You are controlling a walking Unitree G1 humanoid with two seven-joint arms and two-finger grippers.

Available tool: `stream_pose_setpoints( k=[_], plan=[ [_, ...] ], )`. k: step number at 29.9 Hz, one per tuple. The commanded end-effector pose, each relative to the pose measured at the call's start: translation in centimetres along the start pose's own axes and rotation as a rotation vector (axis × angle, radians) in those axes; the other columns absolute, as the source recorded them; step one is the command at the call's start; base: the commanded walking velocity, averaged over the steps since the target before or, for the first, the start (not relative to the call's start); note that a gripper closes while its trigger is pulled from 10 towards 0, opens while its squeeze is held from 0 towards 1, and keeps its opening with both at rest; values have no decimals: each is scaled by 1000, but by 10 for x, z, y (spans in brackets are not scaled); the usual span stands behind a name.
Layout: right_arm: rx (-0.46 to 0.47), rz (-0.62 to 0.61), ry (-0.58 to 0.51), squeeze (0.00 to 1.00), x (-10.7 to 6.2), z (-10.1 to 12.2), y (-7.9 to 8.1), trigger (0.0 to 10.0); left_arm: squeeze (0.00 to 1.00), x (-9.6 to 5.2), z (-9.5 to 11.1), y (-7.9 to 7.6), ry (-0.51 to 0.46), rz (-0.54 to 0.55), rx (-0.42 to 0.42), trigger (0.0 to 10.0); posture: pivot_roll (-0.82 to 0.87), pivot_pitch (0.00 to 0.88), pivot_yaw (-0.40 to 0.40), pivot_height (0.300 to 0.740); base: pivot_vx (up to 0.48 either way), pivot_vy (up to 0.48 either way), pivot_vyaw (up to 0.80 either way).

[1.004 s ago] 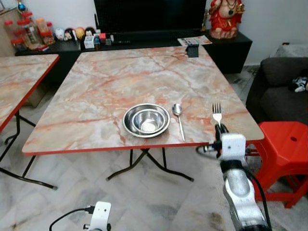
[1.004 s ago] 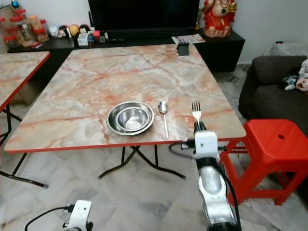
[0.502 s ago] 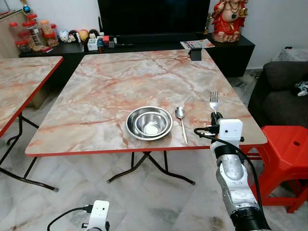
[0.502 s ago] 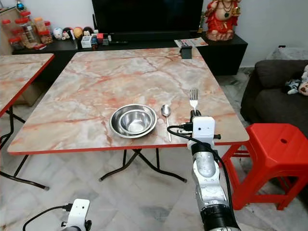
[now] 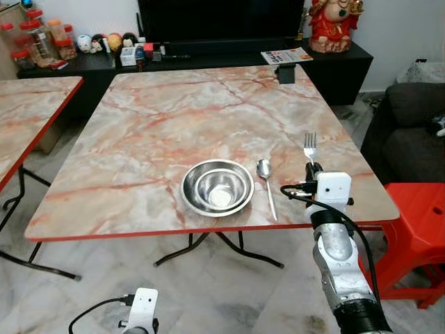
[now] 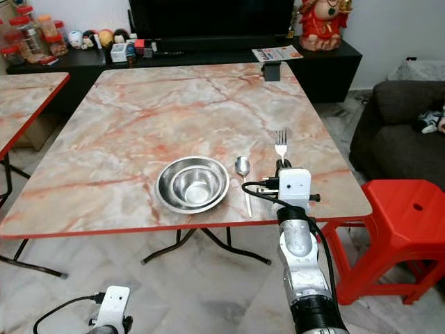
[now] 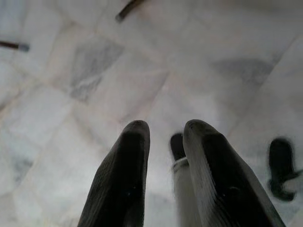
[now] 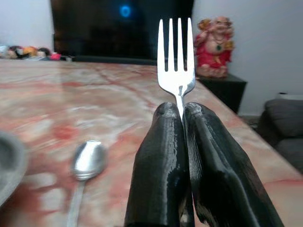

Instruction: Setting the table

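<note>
The right pincer (image 8: 182,118) is clamped tight on the fork (image 8: 176,61), holding it above the marble tabletop (image 5: 174,118), tines pointing away, just to the right of the spoon (image 5: 265,177). The spoon lies beside the steel bowl (image 5: 217,188). The left pincer (image 7: 163,137) hangs low over the floor, fingers slightly parted and empty.

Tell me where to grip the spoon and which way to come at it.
Grip the spoon mid-handle, from above, fingers straddling the thin handle across its width. It lies flat on the table, bowl end away from the robot, between the bowl and the fork held by the right gripper, so a side approach looks crowded.
</note>
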State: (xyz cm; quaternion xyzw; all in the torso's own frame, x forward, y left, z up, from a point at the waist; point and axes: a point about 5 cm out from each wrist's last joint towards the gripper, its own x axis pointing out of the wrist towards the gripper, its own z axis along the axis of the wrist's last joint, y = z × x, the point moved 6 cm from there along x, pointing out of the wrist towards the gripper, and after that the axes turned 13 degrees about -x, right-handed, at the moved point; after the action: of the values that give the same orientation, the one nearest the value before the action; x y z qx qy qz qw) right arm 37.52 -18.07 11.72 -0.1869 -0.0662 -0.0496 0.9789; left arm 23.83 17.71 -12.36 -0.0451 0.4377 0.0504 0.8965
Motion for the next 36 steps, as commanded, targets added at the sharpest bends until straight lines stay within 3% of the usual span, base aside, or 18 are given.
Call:
stream_pose_setpoints(
  k=[1, 17, 25, 36],
  plan=[
    [12, 12, -30, 0, 3, 9, 6, 10000, 0, -1, -7, 8, 17, 21, -10, 10000, -112, 0, 22, 725, 356, 0, 0],
    [18, 7, -31, 0, 3, 10, 7, 10000, 0, -1, -6, 11, 14, 28, -18, 10000, -108, 0, 26, 725, 368, 0, 0],
    [11, 26, -16, 0, -5, 5, 12, 10000, 0, -1, -6, 10, 10, 24, -31, 10000, -109, 0, 27, 725, 333, 0, 0],
    [-8, 133, 69, 0, -50, -11, 27, 10000, 0, -3, -10, 13, 15, 24, -26, 10000, -112, 0, 26, 725, 0, 0, 0]
  ],
)
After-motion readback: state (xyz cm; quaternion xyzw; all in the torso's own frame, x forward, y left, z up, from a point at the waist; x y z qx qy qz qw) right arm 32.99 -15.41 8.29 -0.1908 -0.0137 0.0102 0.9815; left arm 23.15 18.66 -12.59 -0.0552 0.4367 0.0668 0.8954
